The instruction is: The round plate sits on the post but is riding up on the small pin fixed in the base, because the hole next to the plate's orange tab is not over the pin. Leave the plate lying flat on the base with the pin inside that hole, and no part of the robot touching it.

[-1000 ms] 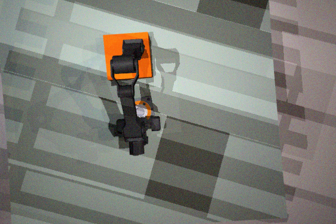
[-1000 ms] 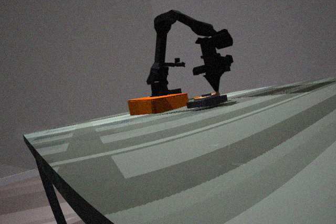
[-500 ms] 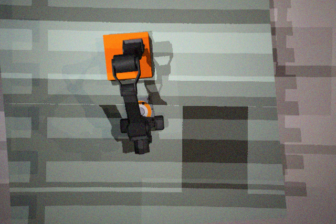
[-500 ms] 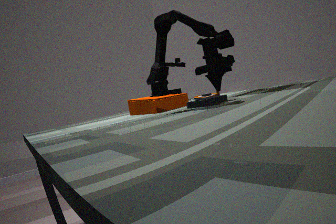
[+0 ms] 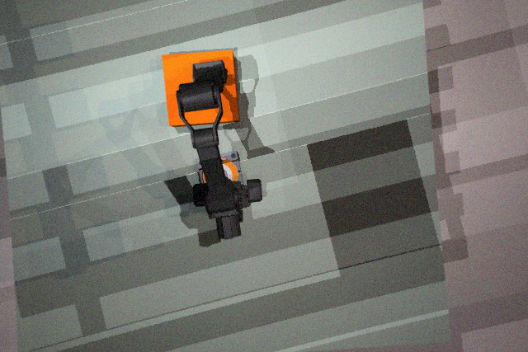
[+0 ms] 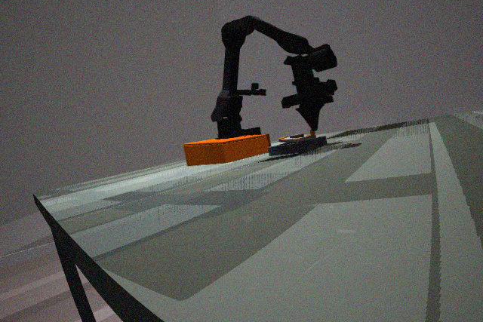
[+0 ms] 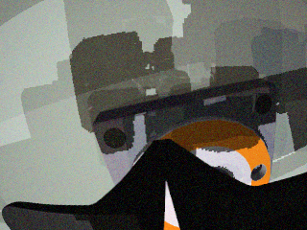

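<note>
The round plate [image 5: 233, 167] [image 6: 286, 139] [image 7: 211, 131], an orange ring with a white middle, sits on the dark grey square base [image 5: 232, 155] [image 6: 298, 149] [image 7: 160, 116]. The orange tab [image 6: 312, 133] stands up at the plate's far right side in the exterior view. My gripper [image 6: 314, 130] [image 7: 162, 147] is shut with nothing between its fingers. It points down with its tips right at the tab; whether they touch it I cannot tell. A round hole [image 7: 259, 172] shows in the plate's orange ring in the wrist view. The fingers hide the tab there, and the pin cannot be made out.
The orange block [image 5: 174, 71] [image 6: 206, 154] under the arm's foot stands close to the base. The arm reaches over the base and hides part of it in the top view. The base's corner holes [image 7: 114, 137] show dark in the wrist view. Patchy shadows cross the table.
</note>
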You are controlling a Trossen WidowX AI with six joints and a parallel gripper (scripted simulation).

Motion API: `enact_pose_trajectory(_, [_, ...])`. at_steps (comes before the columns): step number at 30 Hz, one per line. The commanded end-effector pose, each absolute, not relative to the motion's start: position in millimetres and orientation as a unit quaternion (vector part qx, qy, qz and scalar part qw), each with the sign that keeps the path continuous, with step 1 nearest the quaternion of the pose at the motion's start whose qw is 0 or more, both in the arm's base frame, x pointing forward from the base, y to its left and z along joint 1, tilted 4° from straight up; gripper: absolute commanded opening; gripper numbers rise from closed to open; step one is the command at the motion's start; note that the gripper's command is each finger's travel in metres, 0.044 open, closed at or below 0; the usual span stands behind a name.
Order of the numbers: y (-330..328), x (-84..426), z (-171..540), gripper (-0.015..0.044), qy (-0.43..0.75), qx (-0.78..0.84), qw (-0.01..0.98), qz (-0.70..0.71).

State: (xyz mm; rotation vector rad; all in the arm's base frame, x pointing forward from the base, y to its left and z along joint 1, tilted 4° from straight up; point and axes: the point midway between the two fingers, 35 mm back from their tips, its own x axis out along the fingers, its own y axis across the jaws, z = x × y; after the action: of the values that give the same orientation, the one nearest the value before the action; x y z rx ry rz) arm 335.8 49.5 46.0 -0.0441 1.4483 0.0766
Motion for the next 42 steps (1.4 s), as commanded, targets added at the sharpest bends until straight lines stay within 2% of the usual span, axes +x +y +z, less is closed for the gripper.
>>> enact_pose_trajectory(1, [54.3, 328.8, 43.1, 0.0000, 0.667, -0.019, 0.744, 0.037])
enact_pose_trajectory(42, [69.1, 298.3, 43.4, 0.0000, 0.668, -0.018, 0.743, 0.038])
